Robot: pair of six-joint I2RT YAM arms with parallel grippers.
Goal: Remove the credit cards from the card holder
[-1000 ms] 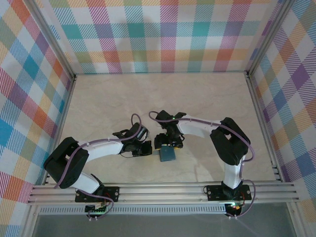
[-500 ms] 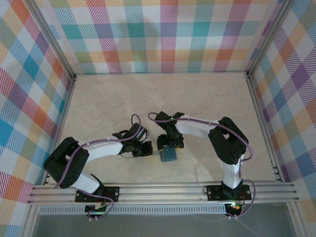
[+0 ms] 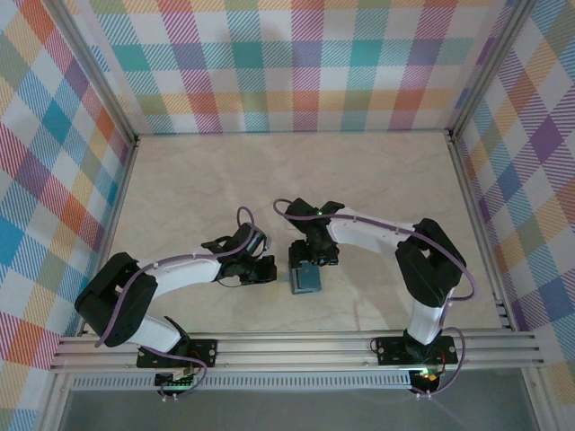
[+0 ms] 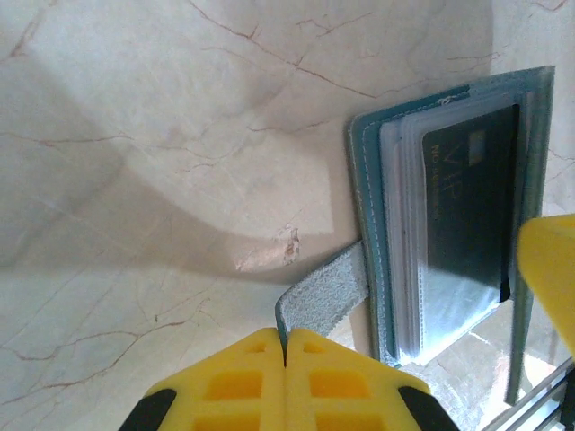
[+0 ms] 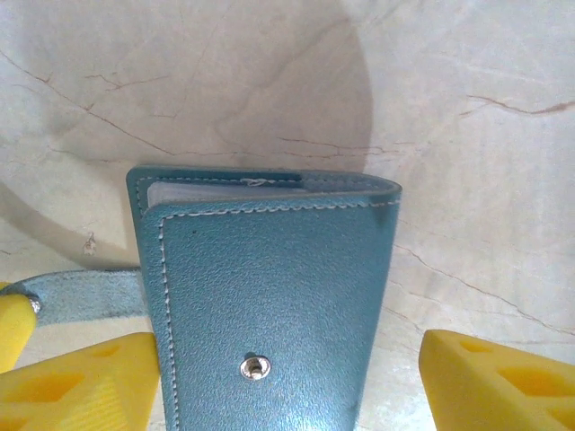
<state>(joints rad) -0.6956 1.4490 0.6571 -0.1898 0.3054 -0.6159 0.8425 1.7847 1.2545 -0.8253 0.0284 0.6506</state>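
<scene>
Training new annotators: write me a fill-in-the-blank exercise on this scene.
On the holder, the left tool is shut on the ___. The right tool straddles the holder, jaws ___. The dark card sits ___ the holder.
Missing: tab; open; inside.

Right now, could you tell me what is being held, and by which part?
The left gripper pinches the card holder by its side tab; the open right gripper holds nothing.
</scene>
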